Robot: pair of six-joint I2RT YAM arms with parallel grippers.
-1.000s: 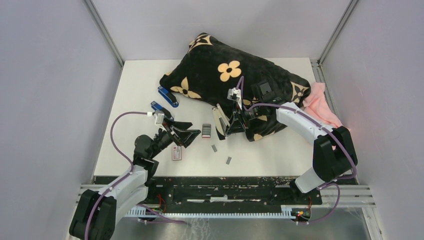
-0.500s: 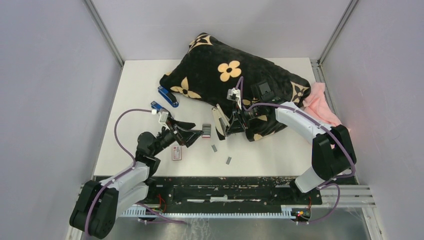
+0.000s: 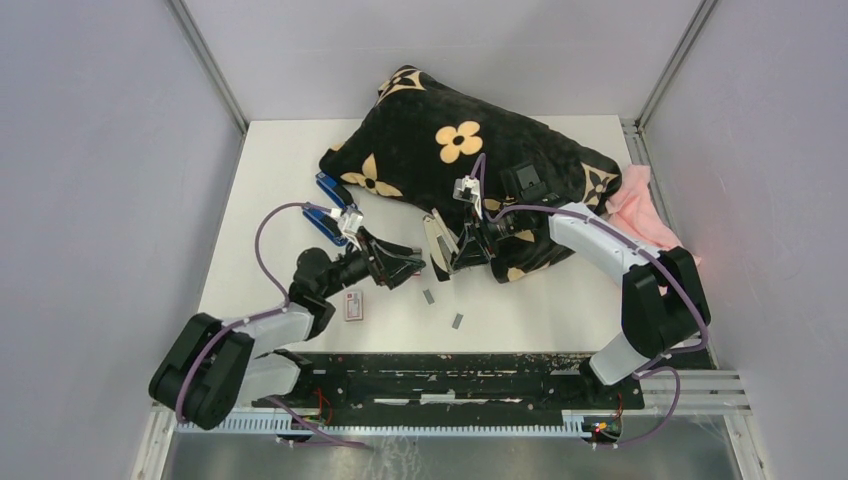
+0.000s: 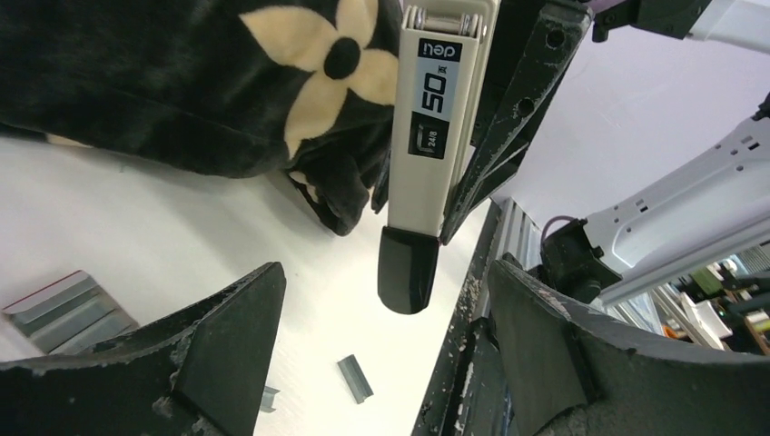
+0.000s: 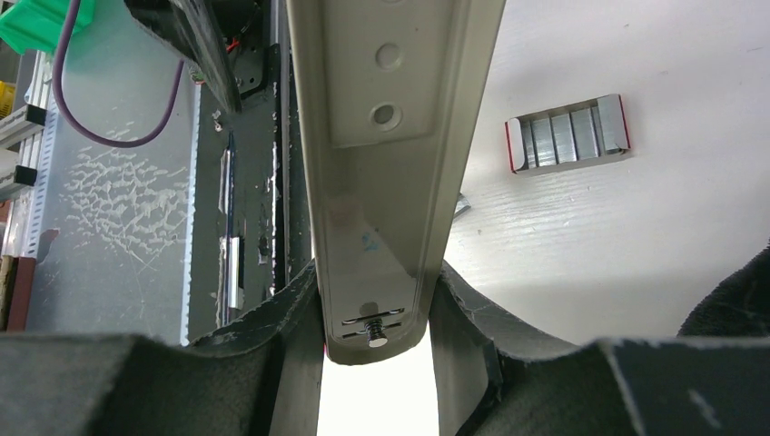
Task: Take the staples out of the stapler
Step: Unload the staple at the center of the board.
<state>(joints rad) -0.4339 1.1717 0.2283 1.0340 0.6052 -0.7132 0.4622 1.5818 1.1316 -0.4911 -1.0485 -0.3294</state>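
My right gripper (image 3: 458, 248) is shut on the stapler (image 3: 437, 243) and holds it tilted above the table by the pillow's edge. In the right wrist view the stapler's grey metal underside (image 5: 390, 136) sits clamped between my fingers (image 5: 272, 345). My left gripper (image 3: 411, 270) is open and empty, just left of the stapler. In the left wrist view the stapler (image 4: 438, 118) hangs between the open fingers (image 4: 227, 350), its black tip pointing down. Loose staples (image 3: 428, 296) lie on the table, with another strip (image 3: 457, 321) nearer the front. A block of staples (image 5: 567, 133) lies left of the stapler.
A black pillow with tan flowers (image 3: 455, 150) fills the back of the table, with a pink cloth (image 3: 640, 205) to its right. Two blue staplers (image 3: 335, 193) lie at the left. A small red-and-white box (image 3: 352, 306) lies near the left arm.
My left gripper has moved right, up to the stapler, and now covers the staple block in the top view. The right arm and stapler have stayed still.
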